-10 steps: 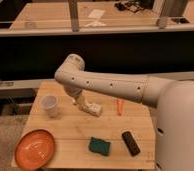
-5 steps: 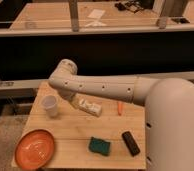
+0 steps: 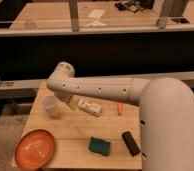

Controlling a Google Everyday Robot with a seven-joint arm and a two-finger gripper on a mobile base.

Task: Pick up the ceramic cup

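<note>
The ceramic cup (image 3: 50, 106) stands upright at the left of the pale wooden counter (image 3: 75, 131). It is smooth and white, mouth up, tapering to its base, with its long axis vertical. The hand (image 3: 70, 101) hangs just right of it under the glossy white arm (image 3: 100, 90), spread wide and holding nothing. A round orange plate (image 3: 35, 149) lies at lower left, and a white rectangular carton (image 3: 90, 107) lies right of the hand.

A light wooden table (image 3: 75, 131) is set on a speckled grey floor (image 3: 2, 145). Behind it a dark recess (image 3: 115, 55) is framed by grey metal rails (image 3: 90, 31), and another wooden surface (image 3: 45, 15) is seen above.
</note>
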